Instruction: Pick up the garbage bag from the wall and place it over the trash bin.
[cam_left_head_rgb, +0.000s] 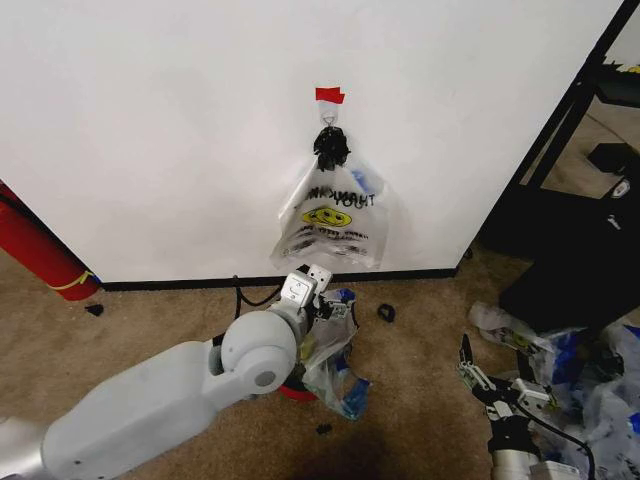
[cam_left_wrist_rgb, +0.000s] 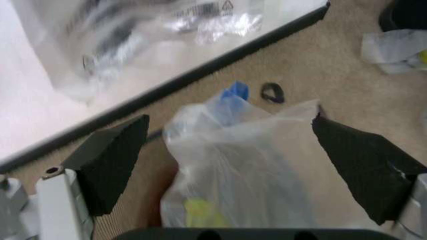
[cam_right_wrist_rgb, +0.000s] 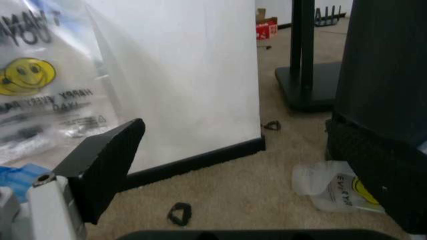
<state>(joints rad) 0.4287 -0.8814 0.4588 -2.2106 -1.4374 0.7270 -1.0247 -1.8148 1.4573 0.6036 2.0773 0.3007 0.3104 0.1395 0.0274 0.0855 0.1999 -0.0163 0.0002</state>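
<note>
Both hands (cam_left_head_rgb: 322, 300) (cam_left_head_rgb: 478, 380) spread wide

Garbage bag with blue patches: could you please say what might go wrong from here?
The thin see-through garbage bag hangs loosely at the small dark trash bin, and the left gripper stands open around it, so it may slide off. The clear smiley-printed bag on the wall above could snag the gripper.

Wall (cam_left_head_rgb: 150, 130): plain white, black baseboard (cam_left_head_rgb: 170, 284), red tape strip (cam_left_head_rgb: 330, 95). Hanging bag (cam_left_head_rgb: 333, 225): clear, yellow smiley, black lettering, black knot at top. Garbage bag (cam_left_head_rgb: 335, 365): see-through with blue patches. Bin (cam_left_head_rgb: 297, 392): red base showing. Cylinder (cam_left_head_rgb: 35, 250): red, yellow band. Carpet (cam_left_head_rgb: 150, 325): tan. Left arm (cam_left_head_rgb: 180, 400): pale grey. Finger pads (cam_left_wrist_rgb: 117, 160): black.
</note>
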